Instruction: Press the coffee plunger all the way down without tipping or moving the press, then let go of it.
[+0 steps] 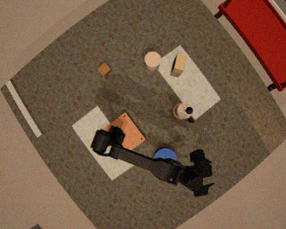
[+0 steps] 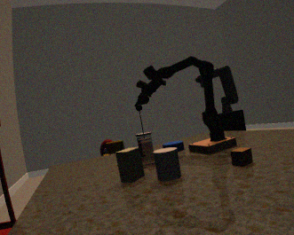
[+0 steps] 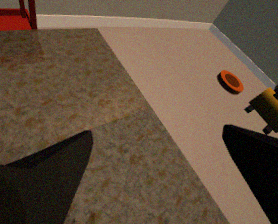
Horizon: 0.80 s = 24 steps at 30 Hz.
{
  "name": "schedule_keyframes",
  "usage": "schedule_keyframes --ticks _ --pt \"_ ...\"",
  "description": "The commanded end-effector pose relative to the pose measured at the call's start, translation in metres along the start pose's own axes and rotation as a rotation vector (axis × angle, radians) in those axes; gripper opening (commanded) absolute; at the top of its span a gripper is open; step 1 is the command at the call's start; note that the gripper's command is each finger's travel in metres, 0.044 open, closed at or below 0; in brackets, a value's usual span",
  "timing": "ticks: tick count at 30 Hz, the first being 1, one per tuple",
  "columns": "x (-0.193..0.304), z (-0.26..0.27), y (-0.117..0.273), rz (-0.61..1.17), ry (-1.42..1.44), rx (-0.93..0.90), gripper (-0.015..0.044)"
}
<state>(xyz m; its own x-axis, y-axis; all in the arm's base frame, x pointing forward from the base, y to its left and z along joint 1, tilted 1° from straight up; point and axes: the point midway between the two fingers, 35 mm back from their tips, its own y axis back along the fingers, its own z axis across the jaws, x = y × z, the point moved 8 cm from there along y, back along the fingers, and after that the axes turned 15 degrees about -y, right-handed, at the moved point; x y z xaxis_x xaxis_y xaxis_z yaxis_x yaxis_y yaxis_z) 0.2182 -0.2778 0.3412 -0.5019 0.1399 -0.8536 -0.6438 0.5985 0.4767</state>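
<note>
The coffee press [image 1: 179, 111] [image 2: 145, 149] stands upright at the edge of a pale patch. Its thin plunger rod [image 2: 142, 122] sticks up well above the lid, with a dark round knob [image 1: 189, 110] [image 2: 139, 107] on top. My gripper [image 1: 210, 177] [image 2: 141, 92] [image 3: 156, 134] is open and empty. In the top view it is off to the front right of the press, apart from it. In the exterior view it appears just above the knob, overlapping along the line of sight; whether they touch there is hard to tell. The press is not in the wrist view.
A blue disc [image 1: 165, 154] [image 2: 173, 145] lies near the forearm. A pale-topped cylinder [image 1: 152, 59] [image 2: 168, 165], a tan block [image 1: 181, 62] [image 2: 131, 166] and an orange-brown cube [image 1: 104, 69] [image 2: 242, 157] stand farther off. A red cart [image 1: 259, 35] is beyond the table edge.
</note>
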Motion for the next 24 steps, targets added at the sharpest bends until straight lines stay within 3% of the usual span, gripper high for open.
schedule_keyframes --ticks 1,14,24 --pt "-0.012 0.054 0.032 -0.021 -0.064 -0.094 0.0440" --pt "0.008 0.175 0.152 0.000 -0.238 -0.469 0.0440" --pt "0.054 0.188 0.125 0.001 -0.239 -0.475 0.0440"
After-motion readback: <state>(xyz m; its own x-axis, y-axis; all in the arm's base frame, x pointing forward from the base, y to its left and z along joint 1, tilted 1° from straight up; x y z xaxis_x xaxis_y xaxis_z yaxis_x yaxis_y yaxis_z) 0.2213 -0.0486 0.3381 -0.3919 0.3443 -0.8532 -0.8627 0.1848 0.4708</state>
